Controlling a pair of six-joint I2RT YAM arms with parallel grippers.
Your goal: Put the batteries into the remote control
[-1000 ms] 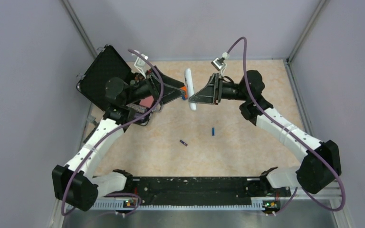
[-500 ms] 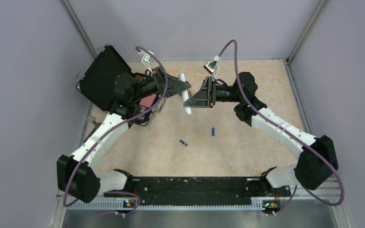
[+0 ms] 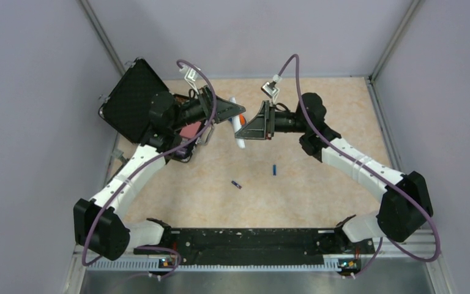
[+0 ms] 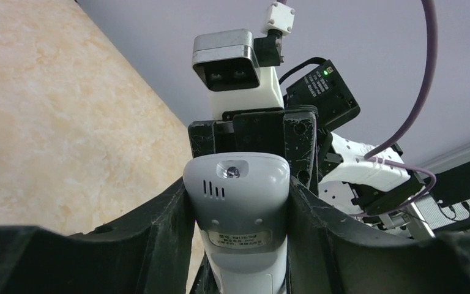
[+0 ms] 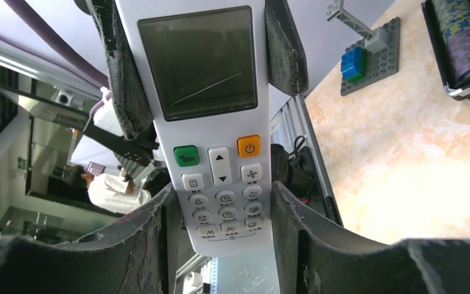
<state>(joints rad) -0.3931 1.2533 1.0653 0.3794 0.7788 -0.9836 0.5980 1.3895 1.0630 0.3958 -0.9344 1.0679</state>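
Note:
The white remote control (image 3: 240, 142) hangs in the air over the back of the table, held between both grippers. My right gripper (image 5: 220, 202) is shut on its button end, with the screen and buttons facing that camera. My left gripper (image 4: 237, 184) comes in from the other side, and its fingers (image 5: 122, 79) press against both edges at the screen end, the remote's back (image 4: 238, 202) facing it. Two batteries lie loose on the table: a blue one (image 3: 275, 169) and a darker one (image 3: 237, 184), nearer than the grippers.
An open black case (image 3: 136, 101) with striped chip stacks (image 5: 465, 43) sits at the back left. A grey stud plate carrying a blue and green brick (image 5: 367, 58) lies beside it. Grey walls enclose the table on three sides.
The left gripper has swung right onto the remote and narrowed its fingers onto the remote's edges. The right arm has carried the remote a little to the left.

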